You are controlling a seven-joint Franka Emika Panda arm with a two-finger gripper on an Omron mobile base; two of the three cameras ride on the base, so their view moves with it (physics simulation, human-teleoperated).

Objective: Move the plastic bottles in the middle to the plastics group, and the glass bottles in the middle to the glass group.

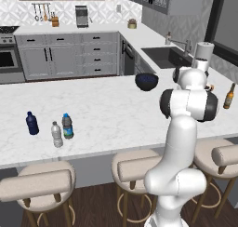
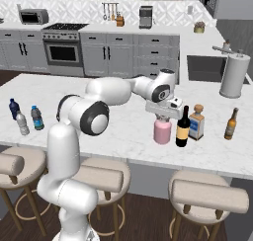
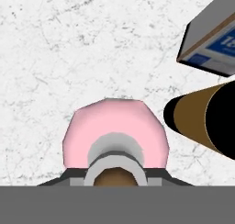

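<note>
Right base view showed my pincer (image 2: 162, 117) clamped on the pink bottle (image 2: 162, 130), just beside the wine bottle (image 2: 183, 127), which careless sideways travel could topple.

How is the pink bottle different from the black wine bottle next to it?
The pink bottle is short and round, while the black wine bottle is tall and slim. The pink bottle has the end effector closed on its neck, while the wine bottle stands free with a black top. The wine bottle wears a yellow label; no label shows on the pink one. Both stand upright on the marble counter.
</note>
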